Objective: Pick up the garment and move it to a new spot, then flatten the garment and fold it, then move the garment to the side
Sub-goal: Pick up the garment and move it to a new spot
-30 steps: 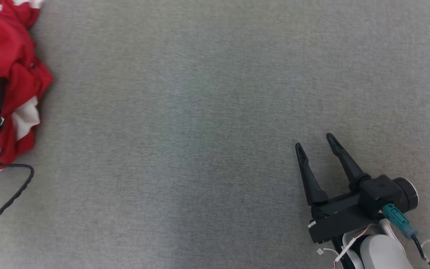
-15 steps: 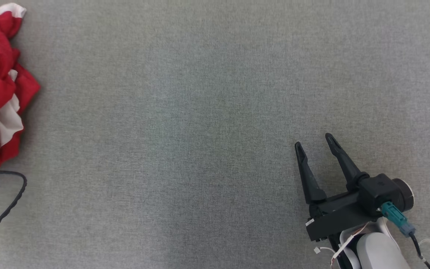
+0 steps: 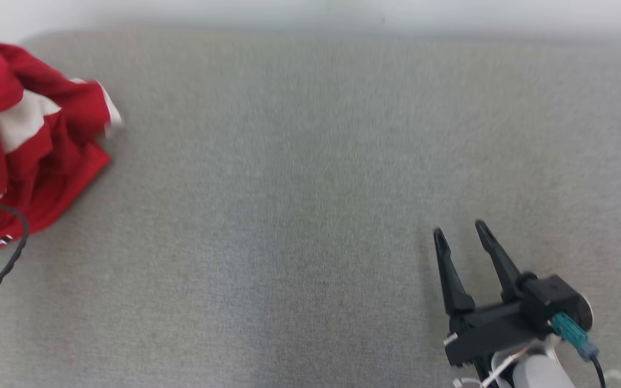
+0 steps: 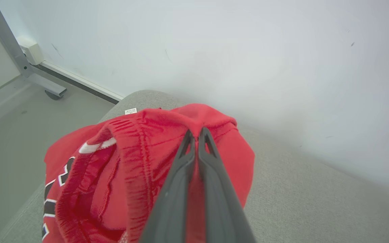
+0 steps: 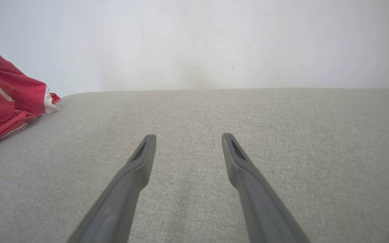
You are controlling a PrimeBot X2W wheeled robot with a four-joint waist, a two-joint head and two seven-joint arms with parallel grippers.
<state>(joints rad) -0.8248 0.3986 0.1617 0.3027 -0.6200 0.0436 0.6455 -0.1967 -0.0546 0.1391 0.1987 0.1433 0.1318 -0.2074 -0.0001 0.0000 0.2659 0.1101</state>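
The left gripper (image 4: 197, 132) has its two fingers pressed together on a fold of the red garment (image 4: 137, 158), with cloth pinched between them and bunched around and below the fingers. The garment is red with white panels and black-and-white lettering, and it lies crumpled at the far left end of the grey padded surface (image 3: 299, 205), close to the rear edge by the white wall (image 5: 194, 40). The right gripper (image 3: 460, 233) is at the right front of the surface, jaws spread and empty, well apart from the garment.
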